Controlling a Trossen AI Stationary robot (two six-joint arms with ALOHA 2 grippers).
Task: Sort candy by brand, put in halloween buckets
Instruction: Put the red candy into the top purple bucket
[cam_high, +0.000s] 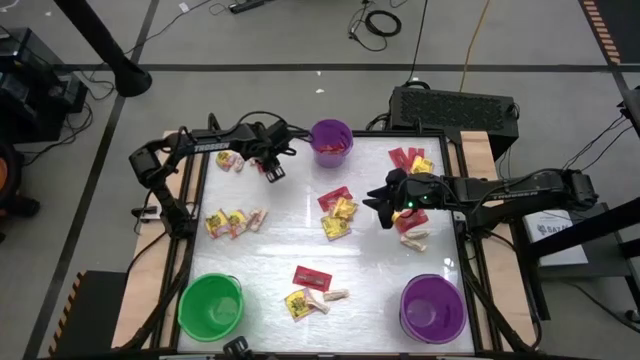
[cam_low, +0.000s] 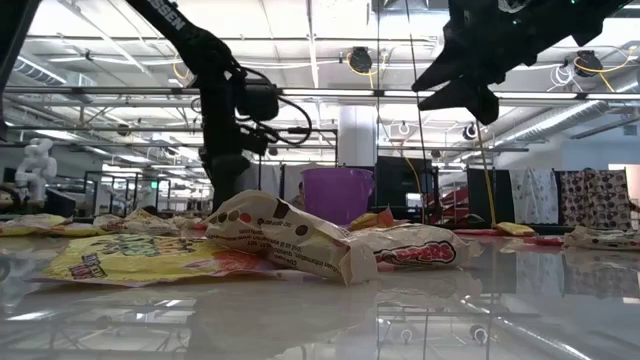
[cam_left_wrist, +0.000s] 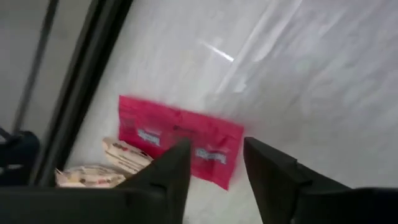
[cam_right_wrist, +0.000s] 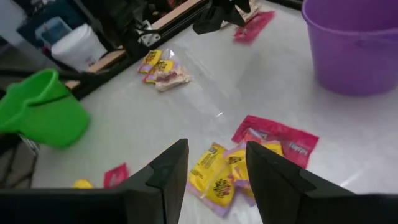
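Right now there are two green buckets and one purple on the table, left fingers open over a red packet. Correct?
Not quite: it is the reverse. The high view shows one green bucket and two purple buckets. The rest holds: the left wrist view shows the left gripper with fingers open over a red packet.

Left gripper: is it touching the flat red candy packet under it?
Apart. The left wrist view shows the left gripper open, hovering above the flat red candy packet with nothing between its fingers.

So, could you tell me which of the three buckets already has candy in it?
The purple bucket at the far edge, with red packets inside; the green bucket and near purple bucket look empty.
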